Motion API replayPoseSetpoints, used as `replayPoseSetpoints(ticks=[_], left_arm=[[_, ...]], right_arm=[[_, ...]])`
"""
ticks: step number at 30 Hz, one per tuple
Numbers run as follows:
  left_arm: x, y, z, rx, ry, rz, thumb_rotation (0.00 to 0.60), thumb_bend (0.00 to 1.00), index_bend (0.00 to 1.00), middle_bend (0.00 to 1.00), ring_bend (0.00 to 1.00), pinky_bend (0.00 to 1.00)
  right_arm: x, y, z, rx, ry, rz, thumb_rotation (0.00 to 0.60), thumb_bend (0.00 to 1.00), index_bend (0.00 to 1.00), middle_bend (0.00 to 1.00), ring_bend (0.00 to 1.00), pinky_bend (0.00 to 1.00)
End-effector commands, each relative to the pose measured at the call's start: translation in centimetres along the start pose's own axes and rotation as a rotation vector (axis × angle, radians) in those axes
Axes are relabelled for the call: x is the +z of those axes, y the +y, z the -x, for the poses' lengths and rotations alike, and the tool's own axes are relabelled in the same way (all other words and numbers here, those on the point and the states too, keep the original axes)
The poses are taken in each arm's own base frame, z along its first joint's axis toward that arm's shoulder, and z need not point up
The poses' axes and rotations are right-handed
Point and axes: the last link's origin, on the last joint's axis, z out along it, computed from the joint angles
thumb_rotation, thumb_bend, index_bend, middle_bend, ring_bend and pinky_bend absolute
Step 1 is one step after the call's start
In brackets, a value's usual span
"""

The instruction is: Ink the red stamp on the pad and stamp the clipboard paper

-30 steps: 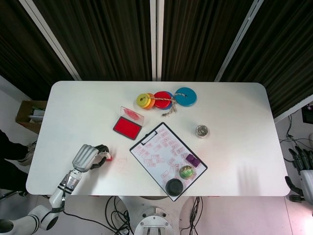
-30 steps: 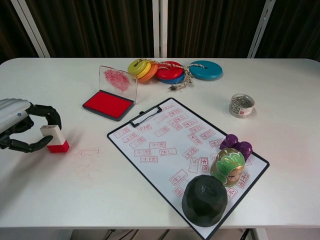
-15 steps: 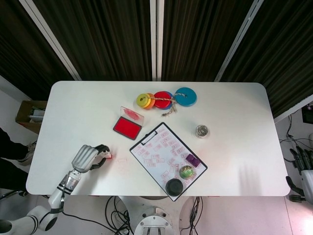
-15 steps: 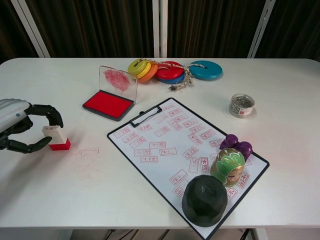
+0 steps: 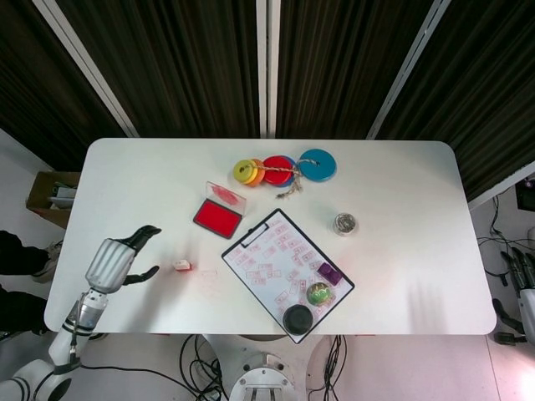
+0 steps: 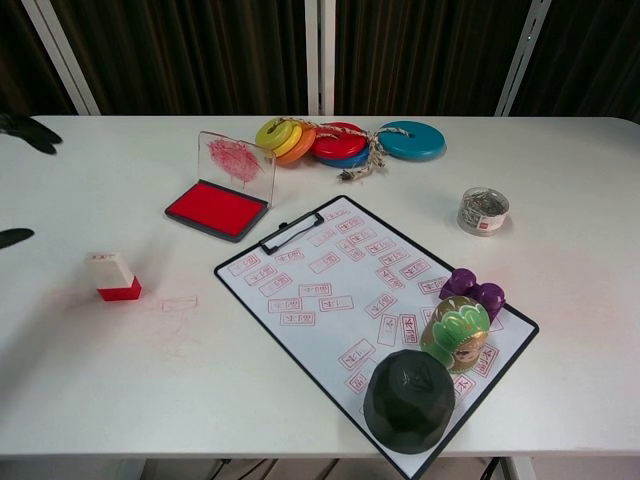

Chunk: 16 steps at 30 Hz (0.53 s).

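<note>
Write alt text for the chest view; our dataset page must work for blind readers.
A red stamp stands alone on a white table, left of a clipboard whose paper is covered in red imprints. An open red ink pad lies behind the clipboard; only dark fingers of the left hand show at the left edge.

Two cameras, one table.
The head view looks straight down from high up and sees the whole white table point(image 5: 401, 251). The chest view sits low at the near edge, close in, looking across. Both show the clipboard point(image 5: 287, 271) point(image 6: 375, 315) and ink pad point(image 5: 218, 218) point(image 6: 216, 209).
</note>
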Motion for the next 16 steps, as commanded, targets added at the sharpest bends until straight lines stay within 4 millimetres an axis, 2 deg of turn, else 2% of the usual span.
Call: replayPoseSetpoints(ticks=[1,5,8,11,16], left_arm=[[-4.7,-3.0,-7.1,0.124,0.109,-0.092,0.000,0.12,0.16,0.13,0.12,0.22],[-9.4,-4.5,-9.2,0.177,0.041,-0.186,0.000,0.21,0.15,0.11,0.10,0.21],[-11.8,-5.2,-9.8,0.244,0.014,-0.248,0.000,0.21,0.13,0.10,0.09,0.20],[-12.8,-5.6,-10.2,0.244,-0.018,-0.277,0.000,0.20,0.12,0.09,0.09,0.21],[-12.6,-5.8,-10.5,0.252,-0.019,-0.272,0.000,0.19,0.12,0.08,0.09,0.21]], right_arm=[[-0.4,0.0,-0.1,0.000,0.004,-0.014,0.600,0.25,0.00,0.00,0.00,0.00],[-1.0,0.3,-0.1,-0.006,0.005,-0.037,0.600,0.23,0.00,0.00,0.00,0.00],[-1.1,0.5,-0.1,-0.011,0.009,-0.040,0.600,0.23,0.00,0.00,0.00,0.00],[-1.1,0.5,0.1,-0.021,0.000,-0.047,0.600,0.23,0.00,0.00,0.00,0.00],[-1.1,0.1,0.4,-0.018,-0.002,-0.057,0.600,0.23,0.00,0.00,0.00,0.00]])
